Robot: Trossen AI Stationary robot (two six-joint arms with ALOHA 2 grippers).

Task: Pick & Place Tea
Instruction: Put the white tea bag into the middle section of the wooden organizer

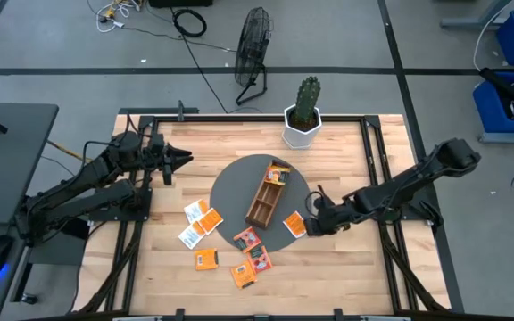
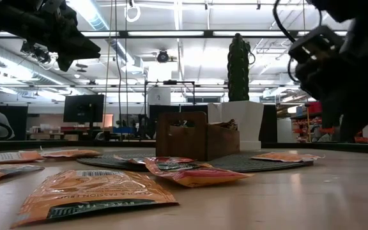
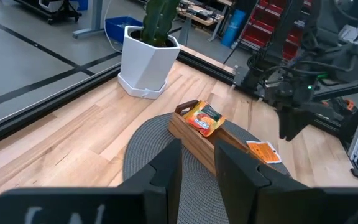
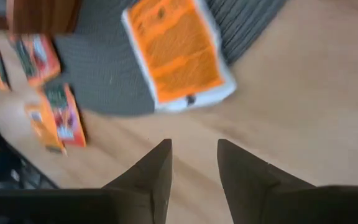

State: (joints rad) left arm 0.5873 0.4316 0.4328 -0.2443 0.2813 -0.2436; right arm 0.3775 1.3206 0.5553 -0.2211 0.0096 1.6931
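My right gripper [image 4: 193, 163] hangs just above the wood, fingers spread with a clear gap and nothing between them. The nearest tea sachet [image 4: 178, 53] lies just ahead of the fingertips, an orange square with a white border, flat, partly on the round grey mat [image 1: 239, 183] and partly overhanging onto the table [image 1: 364, 267].

Handling judgement: the sachet is very light, thin and flexible paper. It will likely slide on the mat when pushed and buckle if squeezed across its face. It sits too flat for a top-down pinch at its centre. The overhanging edge, where it steps off the mat, looks like the best place to take hold, one finger above and one below the rim. Firm pressure should not harm it, but a tear at the seal is possible.

Relative to the mat, the wooden tray [image 1: 267, 196] rests on its middle, with one sachet already standing in the compartment [image 3: 202, 118] nearest the potted cactus [image 1: 306, 111]. More sachets [image 1: 202, 219] are scattered beyond the mat's opposite edge, some overlapping it, some on bare wood.

Farthest, my left gripper [image 1: 178, 159] waits above the table well clear of the mat, fingers [image 3: 166, 171] slightly apart and empty.
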